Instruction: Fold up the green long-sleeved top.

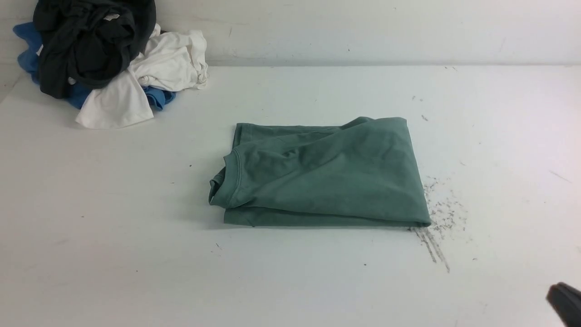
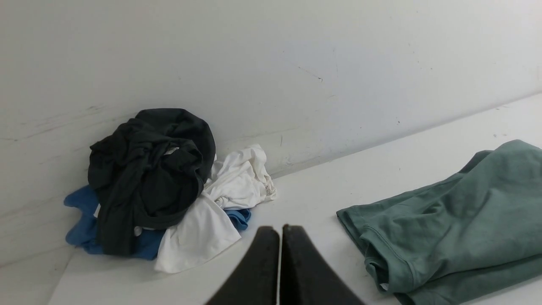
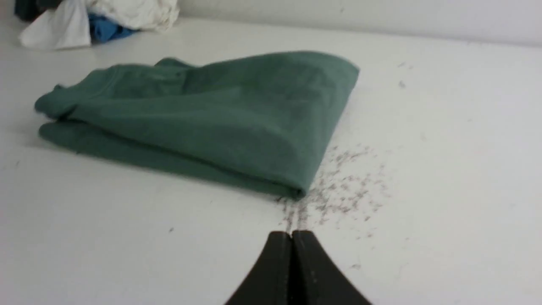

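The green long-sleeved top [image 1: 322, 175] lies folded into a compact rectangle at the middle of the white table, its ribbed neck at the left edge. It also shows in the left wrist view [image 2: 457, 220] and the right wrist view [image 3: 211, 118]. My left gripper [image 2: 280, 231] is shut with nothing in it, off to the left of the top and clear of it. My right gripper [image 3: 291, 234] is shut and empty, short of the top's near right corner. In the front view only a dark tip of the right gripper [image 1: 565, 302] shows at the lower right corner.
A heap of black, white and blue garments [image 1: 104, 59] sits at the table's far left corner against the wall [image 1: 363, 27]. Dark scuff marks [image 1: 438, 227] speckle the table [image 1: 136, 204] beside the top's near right corner.
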Tool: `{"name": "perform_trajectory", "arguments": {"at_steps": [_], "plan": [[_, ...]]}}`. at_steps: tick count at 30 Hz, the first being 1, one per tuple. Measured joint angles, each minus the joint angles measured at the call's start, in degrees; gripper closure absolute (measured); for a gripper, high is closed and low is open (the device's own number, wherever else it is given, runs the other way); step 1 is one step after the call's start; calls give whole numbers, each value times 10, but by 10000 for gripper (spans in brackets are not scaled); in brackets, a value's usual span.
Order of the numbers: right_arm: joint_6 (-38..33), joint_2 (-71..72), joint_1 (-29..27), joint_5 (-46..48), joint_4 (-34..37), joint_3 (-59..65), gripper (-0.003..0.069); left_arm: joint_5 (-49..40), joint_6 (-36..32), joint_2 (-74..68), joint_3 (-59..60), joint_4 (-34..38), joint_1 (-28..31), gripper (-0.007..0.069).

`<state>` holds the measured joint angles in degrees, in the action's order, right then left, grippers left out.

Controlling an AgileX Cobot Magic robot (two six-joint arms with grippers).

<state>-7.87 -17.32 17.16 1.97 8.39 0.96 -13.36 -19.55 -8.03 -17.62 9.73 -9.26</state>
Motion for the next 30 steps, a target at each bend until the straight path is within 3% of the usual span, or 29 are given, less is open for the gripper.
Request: {"name": "perform_trajectory", "arguments": {"at_steps": [6, 12, 20, 30], "plan": [[1, 143, -116, 26, -4, 6, 673, 0, 0, 0, 0, 0, 0, 631], [4, 179, -186, 77, -6, 6, 673, 0, 0, 0, 0, 0, 0, 631], [27, 179, -197, 187, -19, 5, 673, 0, 0, 0, 0, 0, 0, 631], [30, 179, -197, 191, -19, 4, 673, 0, 0, 0, 0, 0, 0, 631]]}}
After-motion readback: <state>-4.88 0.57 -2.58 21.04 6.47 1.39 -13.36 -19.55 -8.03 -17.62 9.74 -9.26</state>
